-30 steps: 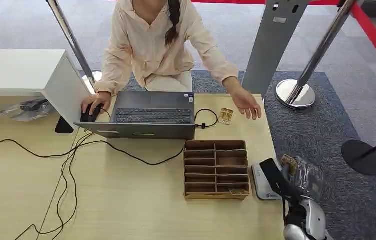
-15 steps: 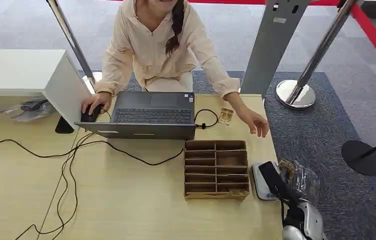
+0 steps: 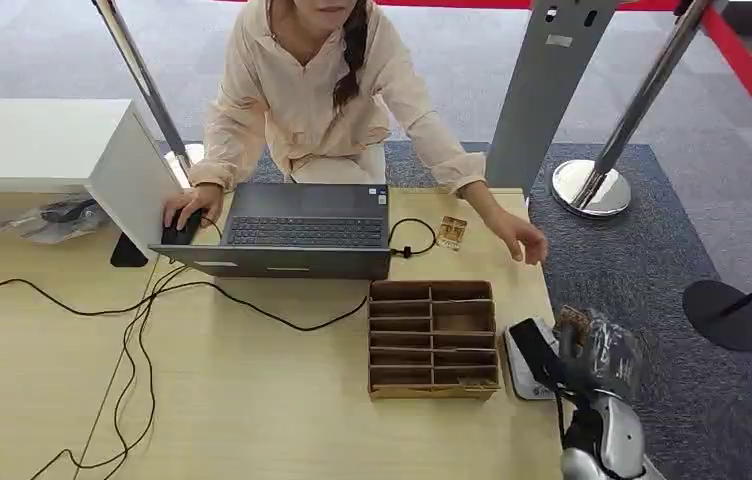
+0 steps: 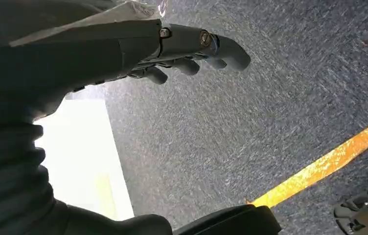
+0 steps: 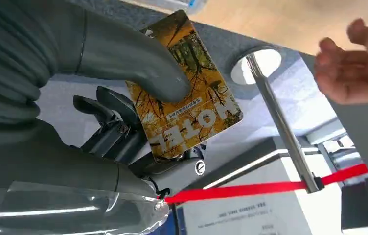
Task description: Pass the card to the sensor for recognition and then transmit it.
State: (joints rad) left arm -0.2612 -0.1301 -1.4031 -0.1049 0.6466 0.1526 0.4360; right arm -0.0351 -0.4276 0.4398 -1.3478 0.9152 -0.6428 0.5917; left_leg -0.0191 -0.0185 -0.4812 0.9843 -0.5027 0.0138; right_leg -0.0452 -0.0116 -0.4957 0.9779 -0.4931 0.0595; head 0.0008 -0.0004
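Right hand (image 5: 123, 112) pinches card (image 5: 187, 93) between thumb and fingers (image 5: 108, 122), just beside the sensor (image 3: 530, 358) at bench (image 3: 252, 400) edge. Should bring card to person's hand. Left hand (image 4: 192, 49) empty, fingers loosely curled.

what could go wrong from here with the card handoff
1. The right hand pinches the card mainly under its thumb, so the card might slip or twist on the way.
2. The person's hand hangs apart from the card, past the table's far corner; letting go early would probably drop it on the carpet.
3. The right hand sits just beside the sensor and the cardboard organizer, so a careless swing might knock them.
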